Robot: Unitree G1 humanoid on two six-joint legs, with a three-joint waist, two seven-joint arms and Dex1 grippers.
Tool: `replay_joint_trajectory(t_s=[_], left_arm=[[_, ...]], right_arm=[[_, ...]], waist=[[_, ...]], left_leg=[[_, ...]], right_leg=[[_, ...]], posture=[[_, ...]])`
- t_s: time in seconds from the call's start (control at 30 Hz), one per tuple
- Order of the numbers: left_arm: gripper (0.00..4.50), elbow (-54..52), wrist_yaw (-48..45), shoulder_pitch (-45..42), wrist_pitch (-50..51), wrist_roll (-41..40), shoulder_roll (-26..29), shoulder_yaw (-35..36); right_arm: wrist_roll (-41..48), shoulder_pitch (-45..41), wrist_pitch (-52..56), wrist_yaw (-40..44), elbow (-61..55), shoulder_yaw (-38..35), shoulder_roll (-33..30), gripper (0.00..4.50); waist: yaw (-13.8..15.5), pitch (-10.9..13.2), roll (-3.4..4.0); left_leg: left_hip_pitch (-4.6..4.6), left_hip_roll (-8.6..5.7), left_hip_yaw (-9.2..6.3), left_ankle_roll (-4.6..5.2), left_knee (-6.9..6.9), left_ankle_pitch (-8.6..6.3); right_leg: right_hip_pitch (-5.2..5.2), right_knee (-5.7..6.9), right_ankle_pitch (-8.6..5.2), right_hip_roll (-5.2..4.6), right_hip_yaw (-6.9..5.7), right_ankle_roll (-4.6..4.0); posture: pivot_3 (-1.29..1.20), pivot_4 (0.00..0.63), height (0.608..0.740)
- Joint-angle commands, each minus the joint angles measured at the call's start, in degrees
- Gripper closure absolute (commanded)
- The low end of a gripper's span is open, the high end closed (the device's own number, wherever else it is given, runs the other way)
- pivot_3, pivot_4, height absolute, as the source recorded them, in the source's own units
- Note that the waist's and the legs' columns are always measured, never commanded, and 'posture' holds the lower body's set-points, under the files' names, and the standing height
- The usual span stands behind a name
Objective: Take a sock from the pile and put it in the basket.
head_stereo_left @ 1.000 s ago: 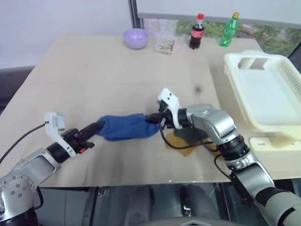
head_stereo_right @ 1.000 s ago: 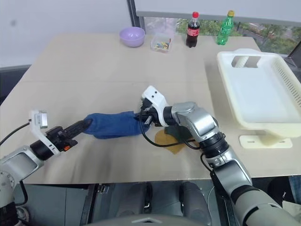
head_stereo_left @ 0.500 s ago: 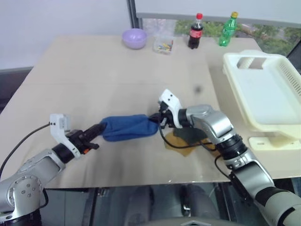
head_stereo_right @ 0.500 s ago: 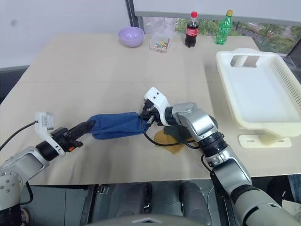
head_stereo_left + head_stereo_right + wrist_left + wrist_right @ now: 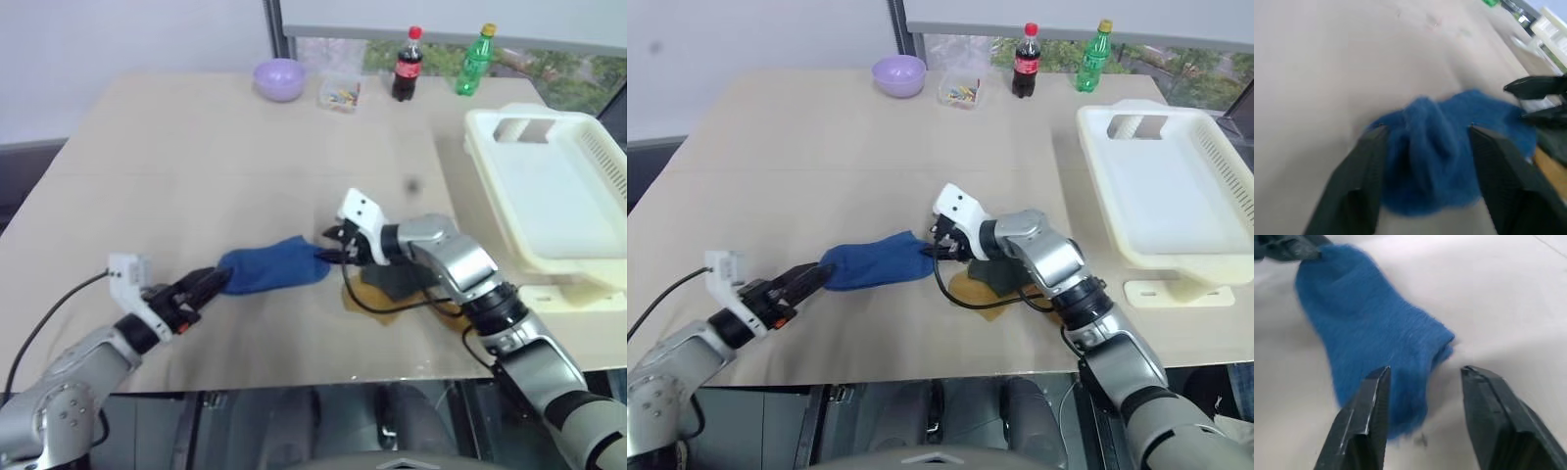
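Blue sock (image 5: 272,269) flat on tabletop (image 5: 196,166) between two released pincers, left pincer (image 5: 208,285), right pincer (image 5: 331,245), pile (image 5: 392,286) under right arm, basket (image 5: 558,186) far right.

The pale bench (image 5: 196,157) carries a blue sock (image 5: 272,267), the pile (image 5: 392,286), the basket (image 5: 549,186), a lilac bowl (image 5: 280,78), a small clear box (image 5: 340,93) and two bottles (image 5: 407,64).
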Motion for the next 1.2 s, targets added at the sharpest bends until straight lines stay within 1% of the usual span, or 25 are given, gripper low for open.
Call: replay_joint_trajectory(t_s=[0.03, 0.1, 0.13, 0.2, 0.27, 0.37, 0.43, 0.57, 0.77, 0.93, 1.03, 1.2], left_arm=[[1.66, -2.0, -4.9, 3.0, -1.8, -1.7, 2.4, 4.6], [1.66, -2.0, -6.4, 4.8, -1.7, -2.1, 3.2, 5.9], [1.66, -2.1, -6.8, 5.5, -2.3, -1.3, 3.4, 6.0], [1.66, -2.2, -6.2, 6.0, -3.4, 0.1, 3.1, 5.6], [1.66, -2.5, -4.4, 5.8, -5.2, 2.8, 2.1, 4.1], [1.66, -3.3, -2.0, 5.8, -6.8, 5.8, 0.7, 1.9], [1.66, -4.1, -0.9, 5.5, -6.9, 6.3, -0.2, 0.3], [1.66, -5.6, 3.0, 3.6, -5.1, 6.2, -2.2, -3.0], [1.66, -7.5, 8.8, 0.9, -3.2, 6.3, -5.3, -7.5], [1.66, -5.3, 8.4, -1.2, -2.4, 6.8, -4.8, -10.1], [1.66, -5.5, 9.0, -1.8, -1.7, 5.6, -4.6, -9.2], [1.66, -6.2, 11.4, 0.7, -1.1, 6.5, -3.8, -5.9]], right_arm=[[1.2, 0.0, -2.2, 2.2, -5.4, -1.0, -0.9, 3.6], [2.2, 0.2, -4.2, 3.5, -6.2, -1.3, -0.5, 4.46], [2.1, 0.2, -5.6, 3.5, -5.9, -1.2, 0.2, 4.46], [-1.8, -0.4, -13.4, 2.2, -1.8, 1.7, 2.3, 4.46], [-7.4, -1.1, -21.8, -0.1, 5.8, 5.6, 4.8, 4.46], [-8.6, -1.3, -26.0, -0.4, 13.9, 6.2, 8.7, 4.46], [-10.4, -1.7, -28.9, 0.0, 18.2, 7.0, 9.3, 4.46], [-12.4, -1.6, -30.9, 1.0, 21.6, 7.4, 9.6, 4.46], [-13.7, -0.8, -31.2, 2.4, 21.0, 7.4, 9.5, 4.46], [-14.1, -0.1, -30.7, 2.8, 20.3, 7.4, 9.8, 4.46], [-14.5, 0.3, -30.6, 2.7, 19.8, 7.4, 9.7, 4.46], [-14.6, 0.7, -30.2, 2.4, 19.4, 7.0, 9.6, 4.46]], waist=[[0.0, 0.0, 0.01], [-0.1, 0.0, 0.02], [-0.1, 0.0, 0.02], [0.0, 0.0, 0.02], [-0.1, 0.0, 0.0], [-0.1, 0.0, 0.0], [0.1, 0.0, -0.02], [0.2, 0.0, -0.06], [0.1, -0.1, -0.07], [0.1, -0.1, -0.07], [0.1, -0.1, -0.08], [0.0, -0.1, -0.07]], left_leg=[[0.01, 0.0, 0.0, 0.0, 0.0, 0.0], [0.06, 0.01, 0.01, 0.0, -0.01, 0.0], [0.07, 0.01, 0.01, 0.0, -0.01, 0.0], [0.08, 0.02, 0.01, 0.0, -0.01, 0.0], [0.09, 0.01, 0.02, 0.0, -0.01, 0.0], [0.11, 0.01, 0.05, 0.0, -0.01, 0.0], [0.08, 0.0, 0.04, 0.0, -0.01, 0.0], [0.06, 0.01, 0.02, 0.0, 0.0, 0.0], [0.2, 0.0, 0.01, 0.0, 0.0, 0.0], [0.21, -0.02, 0.02, 0.0, 0.0, 0.0], [0.21, -0.03, 0.02, 0.0, 0.0, 0.0], [0.21, -0.02, 0.03, 0.0, 0.0, 0.0]], right_leg=[[0.0, 0.01, -0.01, 0.0, 0.0, -0.02], [0.01, 0.03, -0.02, 0.01, 0.0, -0.02], [0.01, 0.03, -0.02, 0.01, 0.0, -0.03], [0.02, 0.03, -0.02, 0.01, 0.0, -0.03], [0.03, 0.03, -0.02, 0.01, 0.0, -0.03], [0.04, 0.02, -0.02, 0.01, 0.04, -0.03], [0.04, 0.02, -0.02, 0.0, 0.06, -0.04], [0.06, 0.0, -0.01, -0.13, 0.05, -0.03], [0.17, 0.05, -0.01, -0.07, 0.08, -0.03], [0.17, 0.06, -0.01, -0.04, 0.08, -0.02], [0.17, 0.06, -0.01, -0.04, 0.08, -0.02], [0.16, 0.05, -0.01, -0.04, 0.09, -0.02]], posture=[[0.0, 0.15, 0.74], [0.0, 0.15, 0.74], [0.0, 0.15, 0.74], [0.0, 0.15, 0.74], [0.0, 0.15, 0.74], [0.0, 0.15, 0.74], [0.0, 0.15, 0.74], [0.0, 0.15, 0.74], [0.0, 0.15, 0.74], [0.0, 0.15, 0.74], [0.0, 0.15, 0.74], [0.0, 0.15, 0.74]])
